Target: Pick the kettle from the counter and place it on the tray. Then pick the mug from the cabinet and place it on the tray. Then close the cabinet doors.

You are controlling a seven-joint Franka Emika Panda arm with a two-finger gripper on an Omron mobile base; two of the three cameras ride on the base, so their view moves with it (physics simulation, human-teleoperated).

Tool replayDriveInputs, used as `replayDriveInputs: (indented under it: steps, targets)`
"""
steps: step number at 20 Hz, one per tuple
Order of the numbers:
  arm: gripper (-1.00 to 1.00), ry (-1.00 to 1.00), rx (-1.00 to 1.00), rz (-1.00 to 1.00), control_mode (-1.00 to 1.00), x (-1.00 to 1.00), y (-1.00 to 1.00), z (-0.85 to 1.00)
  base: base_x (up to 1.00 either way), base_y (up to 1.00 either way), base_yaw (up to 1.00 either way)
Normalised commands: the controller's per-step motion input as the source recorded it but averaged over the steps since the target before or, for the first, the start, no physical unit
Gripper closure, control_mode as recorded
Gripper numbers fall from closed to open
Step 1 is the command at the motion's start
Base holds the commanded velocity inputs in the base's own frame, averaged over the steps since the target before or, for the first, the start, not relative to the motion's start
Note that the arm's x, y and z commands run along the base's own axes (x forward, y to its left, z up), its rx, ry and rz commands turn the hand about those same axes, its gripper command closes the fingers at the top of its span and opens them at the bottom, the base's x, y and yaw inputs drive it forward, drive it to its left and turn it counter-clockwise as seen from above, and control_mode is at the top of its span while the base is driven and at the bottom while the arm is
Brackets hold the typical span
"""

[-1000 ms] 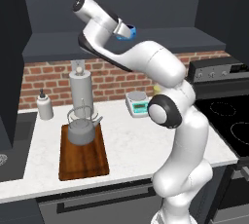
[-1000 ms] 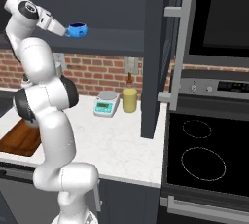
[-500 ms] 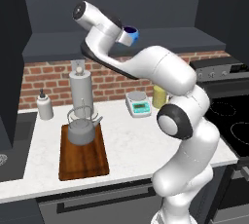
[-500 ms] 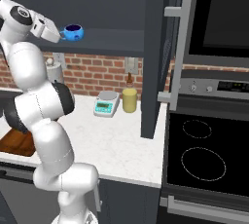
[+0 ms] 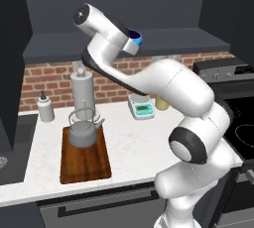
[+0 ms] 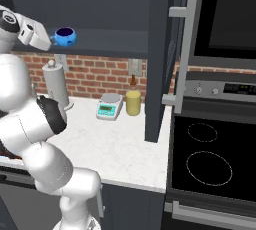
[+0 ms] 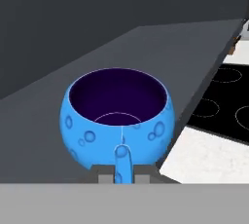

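in the left base view we see the squat grey metal kettle (image 5: pixel 84 130) sitting on the flat dark-brown wooden tray (image 5: pixel 85 157), on the white marbled counter (image 5: pixel 134 145). the round blue mug (image 5: pixel 134 37) peeks out behind the white wrist, up at the cabinet (image 5: pixel 149 41) shelf.

the right base view adds the mug's (image 6: pixel 65 36) full glossy side in front of the dark shelf, and the open charcoal door's silver bar handle (image 6: pixel 181 56).

in the hand view the mug's (image 7: pixel 118 116) dimpled skin and purple inside show; the gripper (image 7: pixel 122 175) has its fingers close either side of the small handle, and they grip it.
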Motion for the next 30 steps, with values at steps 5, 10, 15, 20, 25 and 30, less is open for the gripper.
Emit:
replayDriveInputs:
  steps: [5, 10, 15, 20, 25, 30]
  targets:
    - [1.0, 0.0, 0.03, 0.08, -1.0, -0.8, 0.18, 0.09, 0.0, 0.0, 0.0]
    - [1.0, 0.0, 0.0, 0.09, -1.0, -0.92, 0.27, 0.0, 0.0, 0.0, 0.0]
    - [1.0, 0.0, 0.02, 0.06, -1.0, -0.94, 0.29, 0.0, 0.0, 0.0, 0.0]
    - [1.0, -0.02, 0.0, 0.03, -1.0, -0.98, 0.34, -0.16, 0.0, 0.0, 0.0]
    - [1.0, -0.08, 0.0, 0.01, -1.0, -0.98, 0.24, -0.45, 0.0, 0.0, 0.0]
    - [1.0, -0.07, -0.03, 0.03, -1.0, -0.77, 0.21, -0.77, 0.0, 0.0, 0.0]
